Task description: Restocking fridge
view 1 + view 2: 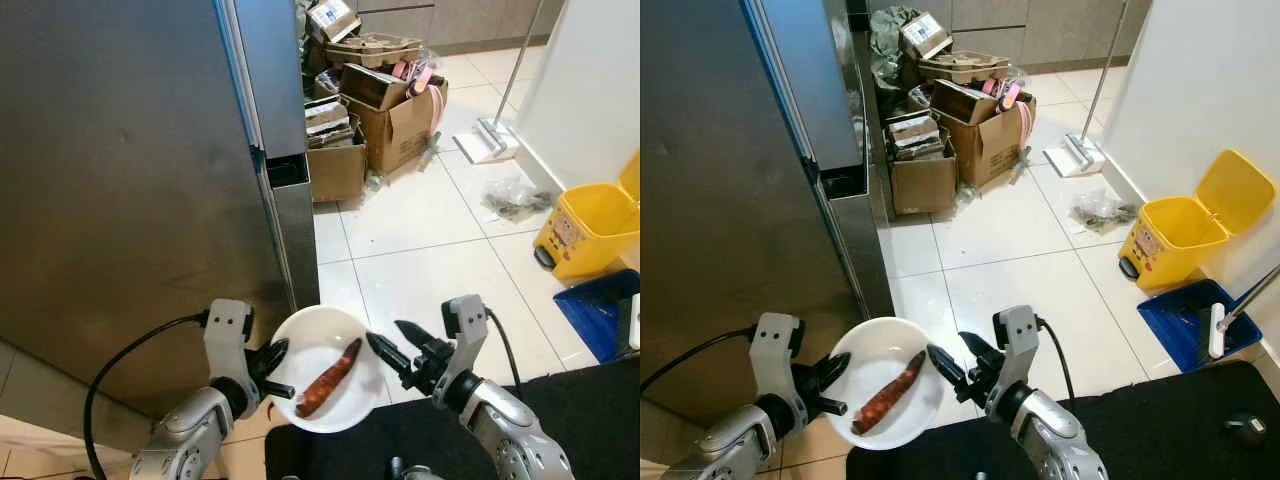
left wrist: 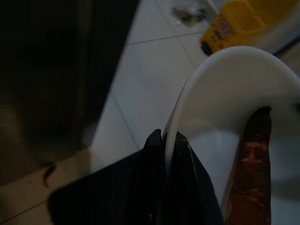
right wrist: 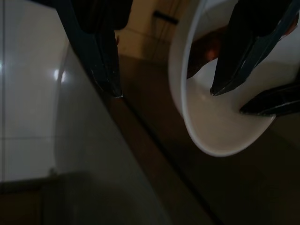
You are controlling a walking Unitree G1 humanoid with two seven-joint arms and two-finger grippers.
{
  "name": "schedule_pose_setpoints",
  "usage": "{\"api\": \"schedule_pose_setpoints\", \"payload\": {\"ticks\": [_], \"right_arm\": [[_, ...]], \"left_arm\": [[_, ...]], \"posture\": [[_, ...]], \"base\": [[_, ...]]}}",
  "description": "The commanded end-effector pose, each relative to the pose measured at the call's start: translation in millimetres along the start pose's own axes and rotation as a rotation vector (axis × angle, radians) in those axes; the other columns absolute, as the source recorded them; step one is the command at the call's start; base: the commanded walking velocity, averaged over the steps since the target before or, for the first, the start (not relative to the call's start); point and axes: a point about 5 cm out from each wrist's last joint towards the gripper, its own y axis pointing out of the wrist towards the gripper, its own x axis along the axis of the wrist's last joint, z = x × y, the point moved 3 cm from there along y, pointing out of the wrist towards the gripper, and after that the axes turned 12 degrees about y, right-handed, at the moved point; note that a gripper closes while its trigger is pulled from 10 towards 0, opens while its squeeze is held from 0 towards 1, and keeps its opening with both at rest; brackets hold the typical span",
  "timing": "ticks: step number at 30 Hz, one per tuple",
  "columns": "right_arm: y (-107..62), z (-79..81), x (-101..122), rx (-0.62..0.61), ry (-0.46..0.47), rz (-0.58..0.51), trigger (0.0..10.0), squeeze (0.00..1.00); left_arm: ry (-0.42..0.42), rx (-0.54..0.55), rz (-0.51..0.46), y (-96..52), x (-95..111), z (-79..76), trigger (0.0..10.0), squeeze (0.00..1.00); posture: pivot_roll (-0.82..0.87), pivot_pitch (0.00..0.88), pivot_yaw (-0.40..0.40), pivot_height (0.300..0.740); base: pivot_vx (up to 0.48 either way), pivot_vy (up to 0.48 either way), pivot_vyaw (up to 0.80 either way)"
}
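Gripping one bowl [image 1: 322, 335] — one sweet potato [image 1: 330, 378] — left gripper [image 1: 277, 372].

The left end effector [image 1: 832, 390] pinches the left rim of a white bowl [image 1: 872, 358], its black fingers closed on the edge. In the bowl lies a reddish-brown sweet potato [image 1: 888, 393], slanting from lower left to upper right. The right end effector [image 1: 955, 358] sits just beside the bowl's right rim with its fingers spread apart. Behind the bowl stands the grey fridge [image 1: 730, 200], doors closed. On the tiled floor [image 1: 1000, 260] beyond, a pile of cardboard boxes [image 1: 955, 130] sits next to the fridge. A yellow bin [image 1: 1195, 225] with its lid up stands by the white wall, a blue dustpan [image 1: 1185, 325] near it, and a mop [image 1: 1080, 150] leans farther back.
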Motion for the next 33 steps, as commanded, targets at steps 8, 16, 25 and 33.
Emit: {"api": "schedule_pose_setpoints", "payload": {"ticks": [8, 16, 25, 33], "right_arm": [[4.3, -13.1, -4, -0.067, 0.015, 0.035, 7.1, 0.0], [7.8, -24.2, 4, -0.129, -0.015, -0.004, 0.0, 0.0], [12.1, -19.3, 3, -0.105, 0.037, -0.043, 0.0, 0.0], [14.1, -24.5, 2, -0.166, 0.043, -0.057, 0.0, 0.0]], "left_arm": [[-0.015, -0.133, -0.019, -6.4, 5, -19.5, 10.0, 0.0], [-0.014, -0.165, -0.001, -9.5, 2, -21.3, 10.0, 0.0], [0.026, -0.148, 0.012, -3.0, 3, -23.5, 10.0, 0.0], [0.06, -0.133, 0.002, 3.5, 4, -28.1, 10.0, 0.0]], "posture": [[-0.02, 0.162, 0.007, 0.717], [-0.02, 0.158, 0.009, 0.717], [-0.03, 0.157, 0.014, 0.717], [-0.04, 0.157, 0.017, 0.717]], "base": [[0.0, 0.0, 0.0], [0.0, 0.0, 0.0], [0.0, 0.0, 0.0], [0.0, 0.0, 0.0]]}}
